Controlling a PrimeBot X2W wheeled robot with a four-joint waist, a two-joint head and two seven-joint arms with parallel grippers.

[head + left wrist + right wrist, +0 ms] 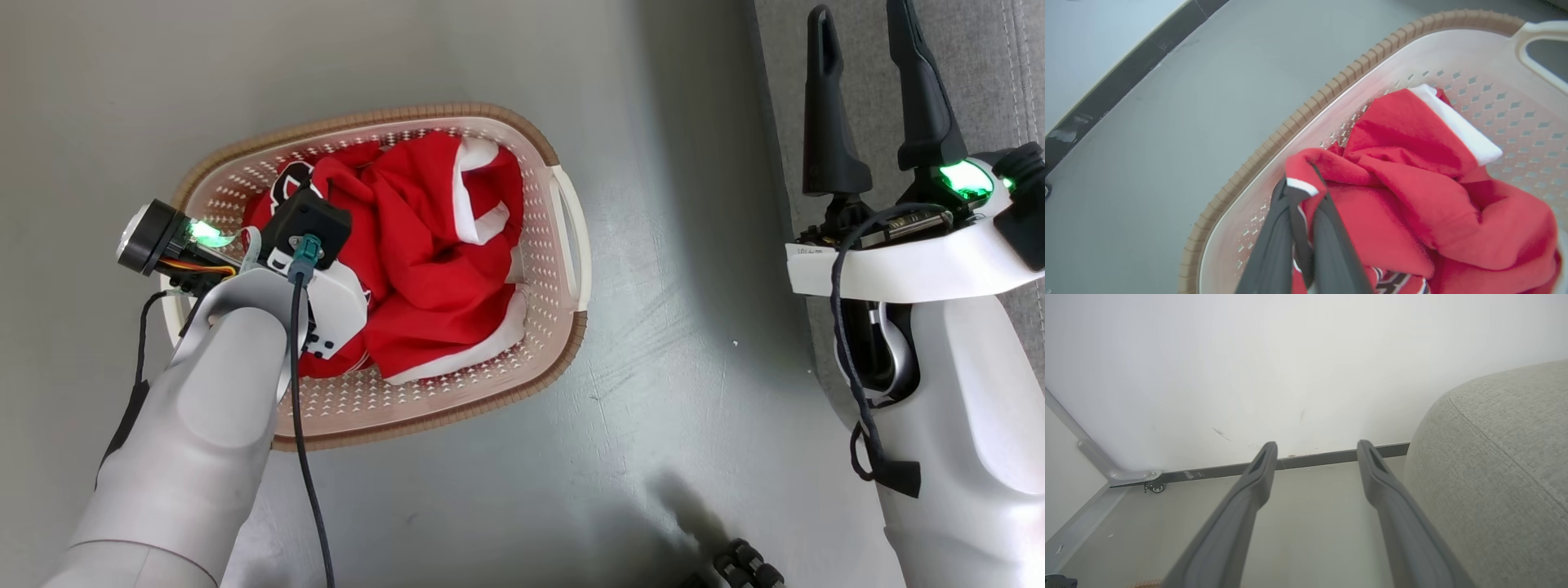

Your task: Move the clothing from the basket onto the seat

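Note:
The cream basket [567,220] with a brown rim stands on the grey floor, left of centre in the head view. Red clothing [433,253] with white trim lies crumpled inside it. My left arm reaches down into the basket's left side. In the left wrist view my left gripper [1302,190] is shut on a fold of the red clothing [1412,179] with a white band, near the basket's rim [1306,110]. My right gripper [865,20] stands open and empty at the upper right, over the edge of the grey seat [992,73], which also rises at the right as the seat [1494,465].
Grey floor [686,343] separates the basket from the seat. A white wall with a dark skirting strip [1323,457] stands ahead in the right wrist view, and a small caster [1156,488] sits at its foot. A dark object [747,567] lies at the head view's bottom edge.

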